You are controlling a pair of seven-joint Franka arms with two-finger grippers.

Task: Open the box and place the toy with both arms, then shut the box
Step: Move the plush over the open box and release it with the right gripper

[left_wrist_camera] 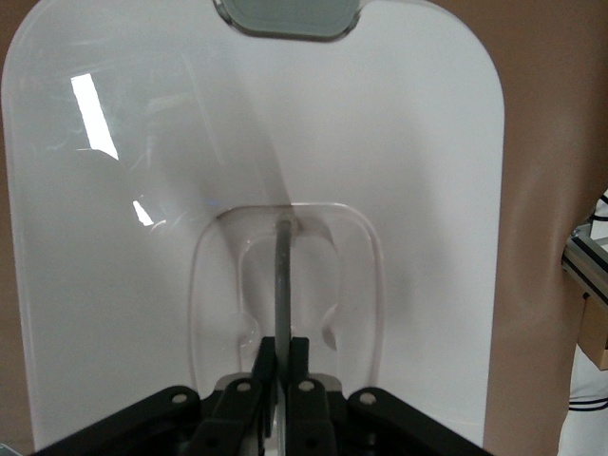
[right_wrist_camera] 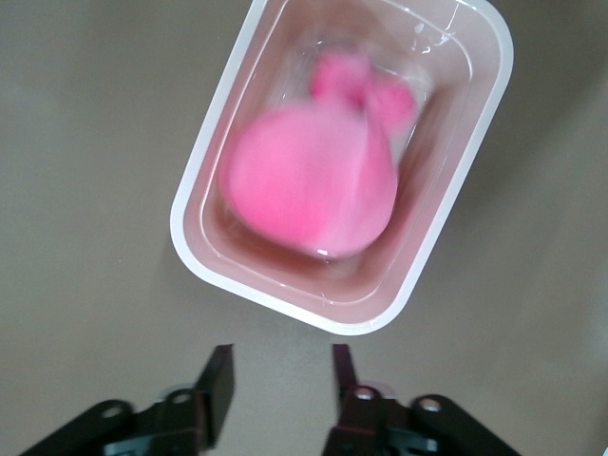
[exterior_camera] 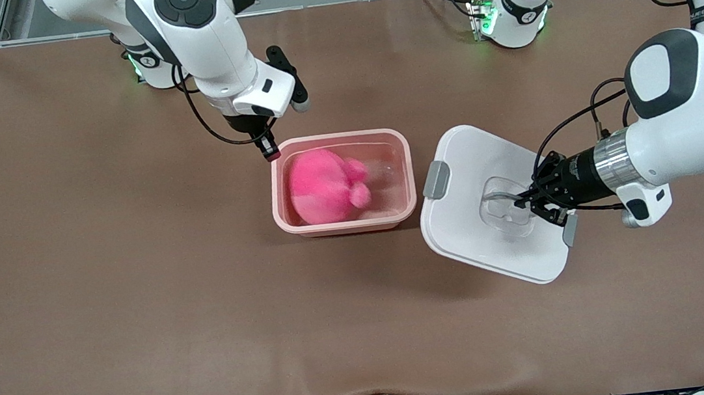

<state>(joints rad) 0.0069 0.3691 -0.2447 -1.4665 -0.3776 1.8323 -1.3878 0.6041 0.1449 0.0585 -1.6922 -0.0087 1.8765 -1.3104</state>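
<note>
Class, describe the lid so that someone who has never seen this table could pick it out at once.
On the brown table, find the open pink box holding the toy. Beside it, toward the left arm's end, lies the lid. Unlike the box it is flat and white, with grey clips and a grey handle pinched by the left gripper.

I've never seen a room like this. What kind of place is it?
Probably a robot lab. Two white robot arms are bolted along a table covered in brown sheeting, trailing black cables, practising with a pink box and a plush toy.
</note>
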